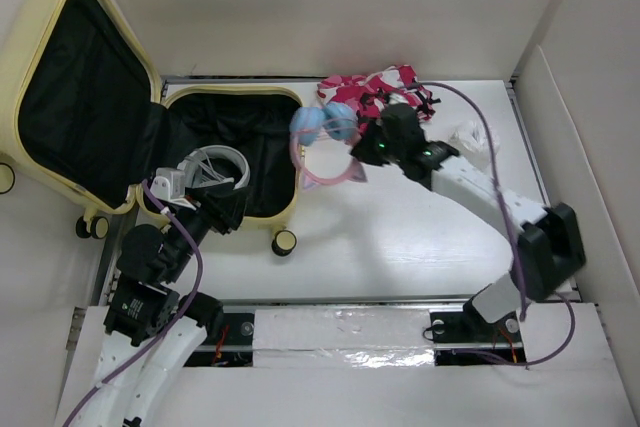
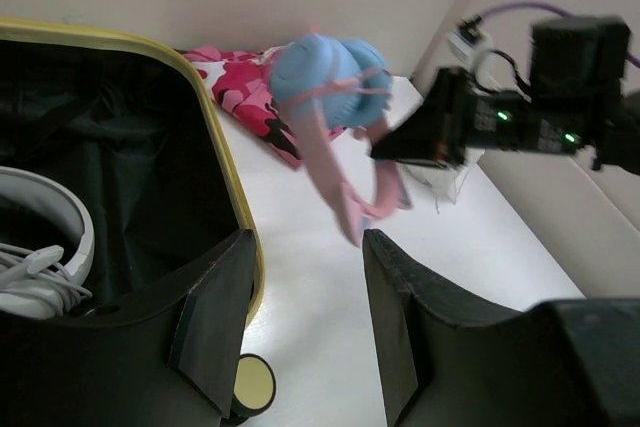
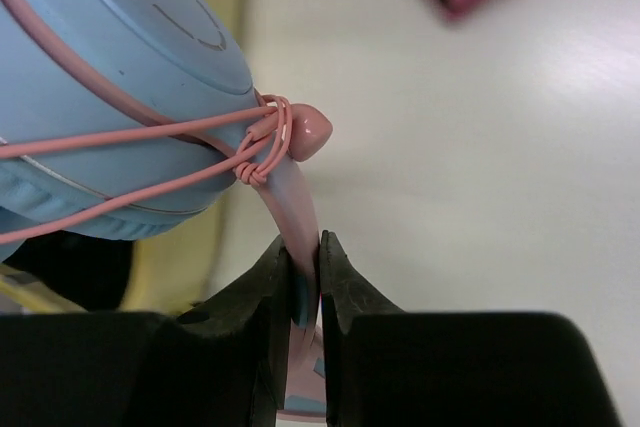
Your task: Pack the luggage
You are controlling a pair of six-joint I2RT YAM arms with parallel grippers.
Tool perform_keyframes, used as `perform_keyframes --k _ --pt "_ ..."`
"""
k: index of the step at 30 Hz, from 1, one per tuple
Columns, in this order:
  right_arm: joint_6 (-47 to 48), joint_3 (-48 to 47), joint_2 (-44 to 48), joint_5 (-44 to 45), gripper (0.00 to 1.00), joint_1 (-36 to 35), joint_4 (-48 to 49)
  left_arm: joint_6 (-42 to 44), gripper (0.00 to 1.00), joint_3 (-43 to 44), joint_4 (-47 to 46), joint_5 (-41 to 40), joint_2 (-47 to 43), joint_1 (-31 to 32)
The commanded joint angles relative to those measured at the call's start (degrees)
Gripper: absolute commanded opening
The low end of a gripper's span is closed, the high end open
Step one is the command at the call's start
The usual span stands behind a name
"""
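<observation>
The pale yellow luggage (image 1: 232, 93) lies open at the left, lid raised, black lining showing. White headphones (image 1: 215, 165) lie in its base and also show in the left wrist view (image 2: 48, 237). My right gripper (image 1: 360, 155) is shut on the pink headband (image 3: 298, 237) of blue-and-pink headphones (image 1: 325, 127). It holds them above the table just right of the luggage's rim (image 3: 185, 267). My left gripper (image 1: 233, 211) is open and empty at the luggage's near right edge (image 2: 215, 137). Its view shows the blue headphones (image 2: 325, 72) hanging ahead.
A pink camouflage cloth (image 1: 375, 90) lies at the back of the table, behind the right gripper. A small clear-white item (image 1: 470, 135) lies by the right wall. A luggage wheel (image 1: 285, 242) sticks out near the left gripper. White walls enclose the table.
</observation>
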State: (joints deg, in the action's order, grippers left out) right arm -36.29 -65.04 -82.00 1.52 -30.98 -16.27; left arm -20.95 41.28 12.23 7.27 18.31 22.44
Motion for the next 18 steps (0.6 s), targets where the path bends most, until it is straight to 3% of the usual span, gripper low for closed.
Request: perform_keyframes --k 1,9,12,15,16,18 --pt "-2.29 -13.67 -13.99 -0.47 0.00 -6.01 9.59 -0.50 0.44 2.23 -1.42 -1.11 0.68 0.33" --pt "-3.25 -65.65 -49.98 -2.74 0.00 -9.97 5.29 -0.85 0.44 2.32 -1.24 -1.64 1.29 0.33" --pt "-5.71 -78.52 -60.54 -3.53 0.00 -9.97 4.84 -0.93 0.44 2.49 -1.16 -2.08 2.08 0.33" --pt "-8.87 -81.39 -65.20 -4.42 0.00 -10.50 8.70 -0.93 0.44 2.49 -1.24 -2.08 2.70 0.33" --pt "-10.27 -81.22 -65.57 -4.51 0.03 -11.02 10.19 -0.93 0.44 2.49 -1.33 -2.08 2.79 0.33" --pt "-10.90 -81.21 -66.79 -3.90 0.19 -11.73 13.10 -0.93 0.44 2.41 -1.50 -2.08 2.96 0.33"
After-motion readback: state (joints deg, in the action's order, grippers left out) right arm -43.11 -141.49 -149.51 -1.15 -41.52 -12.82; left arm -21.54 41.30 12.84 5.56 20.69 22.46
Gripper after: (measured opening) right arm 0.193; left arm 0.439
